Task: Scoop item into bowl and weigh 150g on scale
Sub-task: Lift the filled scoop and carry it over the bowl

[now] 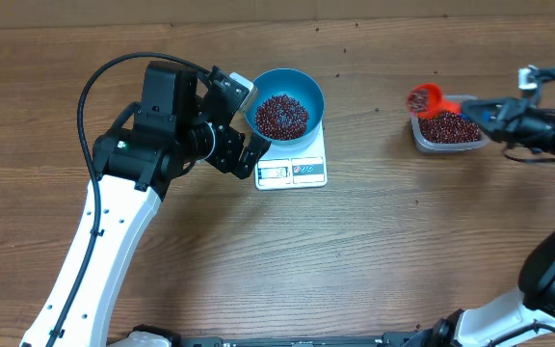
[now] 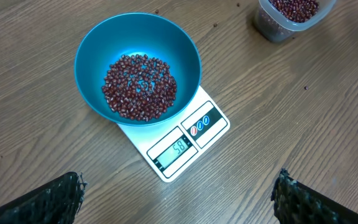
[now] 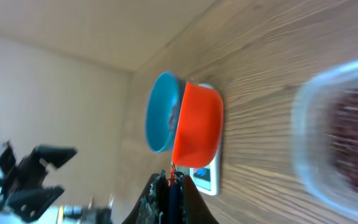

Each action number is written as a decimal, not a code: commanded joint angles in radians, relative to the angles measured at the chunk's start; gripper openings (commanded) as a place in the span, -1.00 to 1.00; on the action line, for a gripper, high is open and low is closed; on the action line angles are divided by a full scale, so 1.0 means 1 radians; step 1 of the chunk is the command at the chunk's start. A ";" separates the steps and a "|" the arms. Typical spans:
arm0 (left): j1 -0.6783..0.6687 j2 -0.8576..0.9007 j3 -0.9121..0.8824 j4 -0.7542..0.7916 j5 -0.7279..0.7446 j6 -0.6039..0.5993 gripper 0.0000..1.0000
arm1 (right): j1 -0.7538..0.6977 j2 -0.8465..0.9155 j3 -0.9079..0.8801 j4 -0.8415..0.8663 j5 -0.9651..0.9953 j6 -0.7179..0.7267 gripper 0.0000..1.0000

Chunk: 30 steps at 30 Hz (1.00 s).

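Beans [image 1: 282, 116] heaped in bowl [image 1: 308, 89] on scale [image 1: 293, 172]. Left gripper [image 1: 249, 120] spread beside bowl. Right gripper [image 1: 492, 114] clamped on scoop [image 1: 424, 98], apparently loaded, at edge of tub [image 1: 448, 133]. Spillage was risked if scoop tilted during transfer.

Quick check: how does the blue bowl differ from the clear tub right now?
The blue bowl is round and opaque; the clear tub is rounded-rectangular and see-through. The bowl sits on the scale; the tub sits directly on the table. The bowl's beans cover only its bottom; the tub looks filled near its rim. Both hold red-brown beans.
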 commanded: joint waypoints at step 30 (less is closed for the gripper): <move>0.002 -0.007 0.023 0.005 -0.007 -0.014 0.99 | 0.775 -0.123 0.109 0.280 0.831 0.206 -0.92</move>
